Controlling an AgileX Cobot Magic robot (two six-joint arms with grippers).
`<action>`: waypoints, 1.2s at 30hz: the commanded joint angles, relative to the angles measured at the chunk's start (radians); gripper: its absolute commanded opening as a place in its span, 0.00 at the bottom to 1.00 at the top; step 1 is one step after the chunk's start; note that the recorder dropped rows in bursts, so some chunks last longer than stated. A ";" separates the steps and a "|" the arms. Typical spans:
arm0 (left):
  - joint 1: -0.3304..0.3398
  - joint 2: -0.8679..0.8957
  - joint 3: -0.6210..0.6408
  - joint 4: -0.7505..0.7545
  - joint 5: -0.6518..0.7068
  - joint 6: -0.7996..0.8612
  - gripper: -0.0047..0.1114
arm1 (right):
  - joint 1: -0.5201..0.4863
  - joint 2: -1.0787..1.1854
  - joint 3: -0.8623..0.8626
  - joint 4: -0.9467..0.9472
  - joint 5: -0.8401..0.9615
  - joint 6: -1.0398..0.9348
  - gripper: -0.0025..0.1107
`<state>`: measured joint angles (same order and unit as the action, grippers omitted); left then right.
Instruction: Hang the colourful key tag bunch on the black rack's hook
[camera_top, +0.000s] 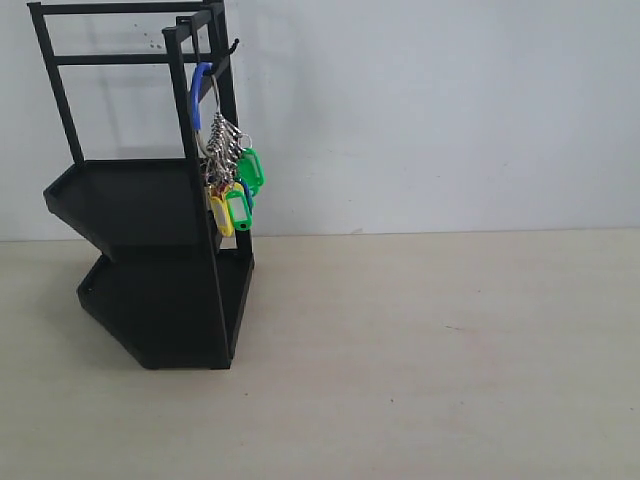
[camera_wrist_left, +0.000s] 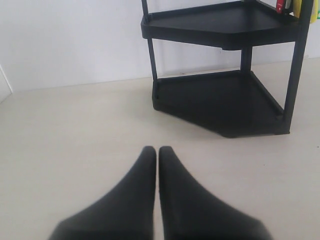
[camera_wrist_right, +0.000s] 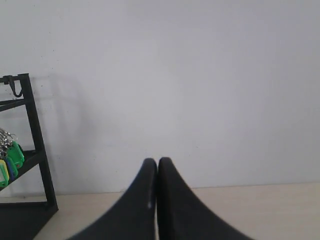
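Where the pale table (camera_top: 450, 350) meets a white wall (camera_top: 450, 120), the rack (camera_top: 150, 300) stands. The bunch (camera_top: 238, 205) hangs by its blue loop (camera_top: 199, 95) high on the rack's side, with green and yellow tags and silver rings. The left claw (camera_wrist_left: 157, 150) and right claw (camera_wrist_right: 157, 161) are closed, holding nothing.

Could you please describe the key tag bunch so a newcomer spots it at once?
Find the tall black metal two-tier rack at the left. On its right side hangs a cluster of yellow and green plastic tags on silver rings, the only colourful thing.
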<state>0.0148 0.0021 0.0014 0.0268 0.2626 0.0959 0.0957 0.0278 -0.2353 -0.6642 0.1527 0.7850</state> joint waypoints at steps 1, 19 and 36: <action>-0.001 -0.002 -0.001 -0.003 -0.009 0.001 0.08 | -0.007 -0.004 0.004 0.005 -0.011 -0.002 0.02; -0.001 -0.002 -0.001 -0.003 -0.007 0.001 0.08 | -0.007 -0.004 0.004 0.732 0.073 -0.880 0.02; -0.001 -0.002 -0.001 -0.003 -0.009 0.001 0.08 | -0.007 -0.004 0.206 0.655 0.060 -0.708 0.02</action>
<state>0.0148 0.0021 0.0014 0.0268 0.2626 0.0959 0.0918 0.0278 -0.0690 -0.0175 0.2475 0.0876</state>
